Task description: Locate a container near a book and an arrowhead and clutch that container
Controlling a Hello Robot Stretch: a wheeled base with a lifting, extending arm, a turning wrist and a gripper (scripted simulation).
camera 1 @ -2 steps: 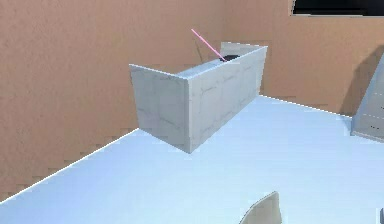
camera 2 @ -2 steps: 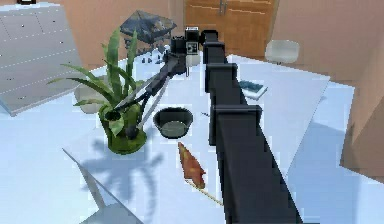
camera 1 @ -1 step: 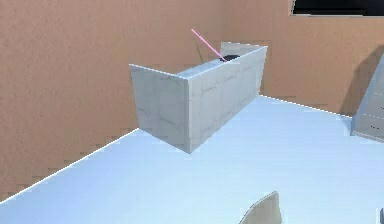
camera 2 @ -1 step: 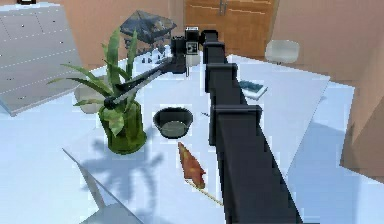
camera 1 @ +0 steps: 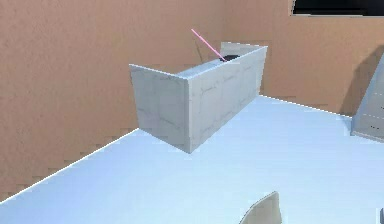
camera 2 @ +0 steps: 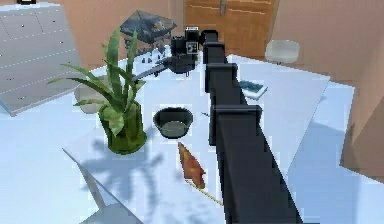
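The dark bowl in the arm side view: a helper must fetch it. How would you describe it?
On the white table, find the leafy plant in a green vase. Between it and the dark arm sits the dark bowl. It is low and round, unlike the tall plant and the flat orange-brown pointed piece below it.

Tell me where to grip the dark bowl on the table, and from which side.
Probably its rim, from above: the dark bowl sits upright, low and round, mouth up, so the rim is the only thin edge. Take the rim's right side in the arm side view; the plant crowds its left.
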